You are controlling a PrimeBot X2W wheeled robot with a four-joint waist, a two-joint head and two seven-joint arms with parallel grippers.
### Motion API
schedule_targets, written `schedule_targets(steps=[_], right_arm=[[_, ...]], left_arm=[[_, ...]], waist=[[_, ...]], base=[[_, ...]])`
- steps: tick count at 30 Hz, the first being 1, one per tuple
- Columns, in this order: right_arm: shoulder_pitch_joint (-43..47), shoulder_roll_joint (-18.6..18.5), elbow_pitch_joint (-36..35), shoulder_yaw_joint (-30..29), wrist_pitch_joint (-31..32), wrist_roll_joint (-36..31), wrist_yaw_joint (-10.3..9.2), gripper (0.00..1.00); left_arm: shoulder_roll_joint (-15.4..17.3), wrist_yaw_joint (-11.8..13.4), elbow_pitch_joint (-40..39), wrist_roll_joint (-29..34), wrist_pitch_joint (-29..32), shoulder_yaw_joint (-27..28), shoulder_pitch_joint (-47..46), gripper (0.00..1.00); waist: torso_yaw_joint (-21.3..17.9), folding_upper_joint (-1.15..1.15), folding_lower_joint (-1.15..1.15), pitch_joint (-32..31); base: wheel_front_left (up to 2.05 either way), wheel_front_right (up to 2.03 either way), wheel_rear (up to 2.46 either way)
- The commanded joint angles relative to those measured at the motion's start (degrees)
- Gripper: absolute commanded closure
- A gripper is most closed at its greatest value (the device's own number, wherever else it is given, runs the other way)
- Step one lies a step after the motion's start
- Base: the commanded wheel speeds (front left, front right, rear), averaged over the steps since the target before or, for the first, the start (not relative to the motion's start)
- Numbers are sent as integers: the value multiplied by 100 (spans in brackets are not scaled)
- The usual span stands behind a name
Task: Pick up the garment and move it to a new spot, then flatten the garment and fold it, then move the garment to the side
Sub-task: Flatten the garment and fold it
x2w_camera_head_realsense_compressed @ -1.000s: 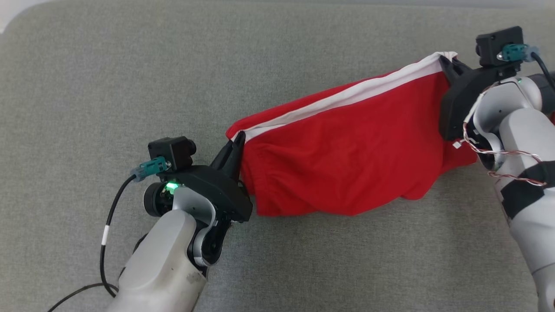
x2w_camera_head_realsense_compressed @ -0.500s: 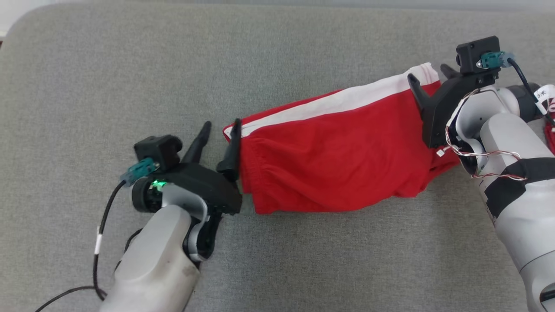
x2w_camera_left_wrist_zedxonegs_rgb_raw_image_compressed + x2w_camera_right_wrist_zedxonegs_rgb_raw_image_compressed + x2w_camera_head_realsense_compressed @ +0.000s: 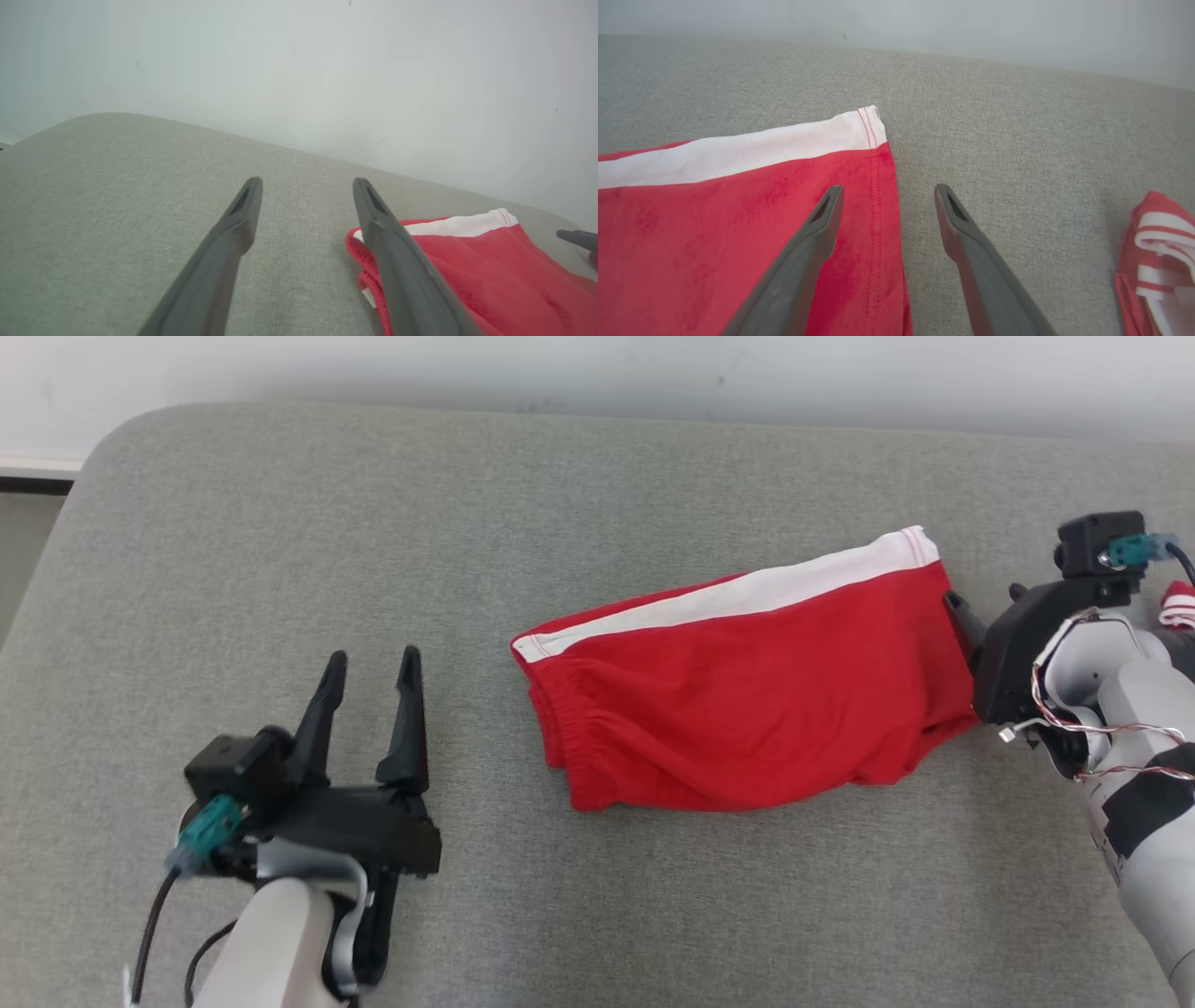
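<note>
Grey padded worktop [image 3: 280, 523] against a pale wall [image 3: 597, 373]; red garment [image 3: 747, 709] with a white band lies loose on it, roughly flat, lower edge bunched; left tool [image 3: 373, 656] well left of the garment, fingers [image 3: 408, 709] spread wide, holding nothing; right tool [image 3: 984, 595] at the garment's right edge, also wide and empty, one finger over the hem, contact unclear. Risks: closing there could pinch only the top layer and drag the layers apart; the bunched edge could fold in crooked; an arm sweep could catch the striped cloth [image 3: 1178, 607] just right of the garment
</note>
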Motion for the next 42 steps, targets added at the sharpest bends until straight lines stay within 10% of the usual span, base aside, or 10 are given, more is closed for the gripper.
schedule_targets(steps=[1, 20, 22, 23, 26, 42], right_arm=[[115, -24, 96, -74, -42, 53, -16, 0], [345, 358, 1026, -337, 215, 170, -4, 0], [455, 442, 1039, -324, 318, 253, 6, 17], [488, 451, 1042, -329, 348, 293, 6, 58], [501, 380, 1032, -326, 276, 323, 6, 100], [272, -7, 1402, -700, -1167, -190, -17, 100]], left_arm=[[-9, -62, -203, 186, -8, 133, 217, 0], [-248, -628, -1280, 1277, -9, 1263, 1841, 0], [-270, -641, -1317, 1283, -9, 1298, 1917, 0], [-274, -657, -1323, 1292, -9, 1316, 1948, 0], [-284, -698, -1333, 1309, -8, 1337, 2007, 0], [-297, -663, -1278, 1399, -9, 1386, 2152, 0]], waist=[[82, 0, 1, 33], [402, 0, 1, 257], [426, 0, 1, 253], [436, 0, 1, 255], [472, 0, 1, 265], [95, 0, 1, -105]], base=[[0, 0, 0], [0, 0, 0], [0, 0, 0], [0, 0, 0], [0, 0, 0], [0, 0, 0]])
